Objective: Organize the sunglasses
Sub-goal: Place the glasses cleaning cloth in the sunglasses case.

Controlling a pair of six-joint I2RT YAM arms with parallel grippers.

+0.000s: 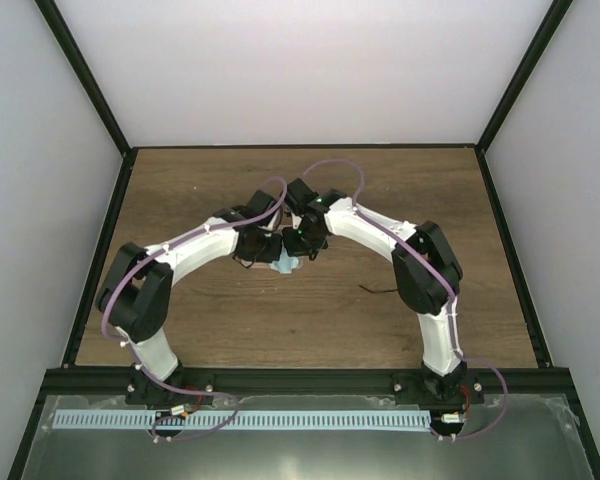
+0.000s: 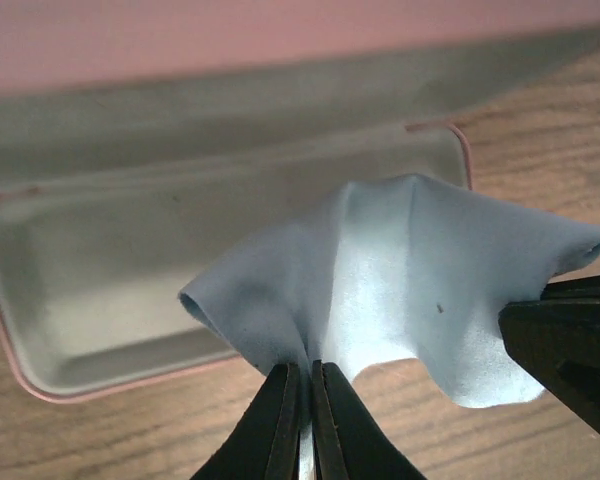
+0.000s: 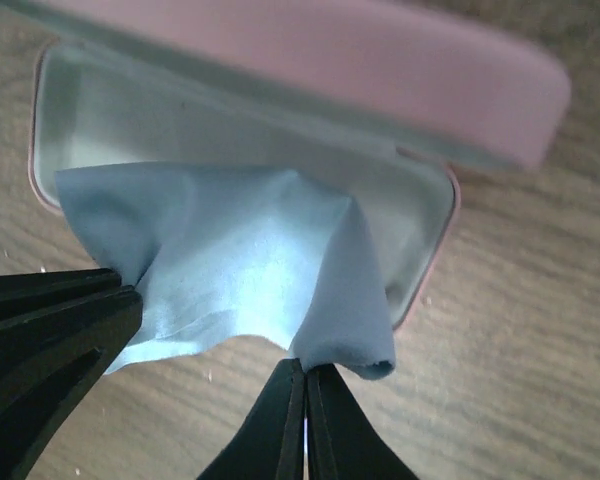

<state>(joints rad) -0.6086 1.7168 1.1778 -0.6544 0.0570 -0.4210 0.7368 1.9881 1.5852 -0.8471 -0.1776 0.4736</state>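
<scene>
A light blue cloth (image 2: 400, 270) hangs stretched between my two grippers over an open salmon-pink case (image 2: 40, 300). The left gripper (image 2: 306, 365) is shut on one edge of the cloth, and the right gripper (image 3: 305, 362) is shut on the opposite edge (image 3: 240, 260). The case's pale tray (image 3: 420, 210) has nothing in it, and its lid (image 3: 330, 60) stands up behind. From above, both grippers meet at mid-table with a bit of cloth (image 1: 286, 265) showing below them. The sunglasses show in neither wrist view. A thin black wire-like piece (image 1: 373, 290) pokes out beside the right arm; I cannot tell what it is.
The wooden table (image 1: 230, 320) is walled by a black frame and white panels. Both arms arch inward over its middle and hide the case from above. A metal ledge (image 1: 300, 440) runs along the near edge behind the arm bases.
</scene>
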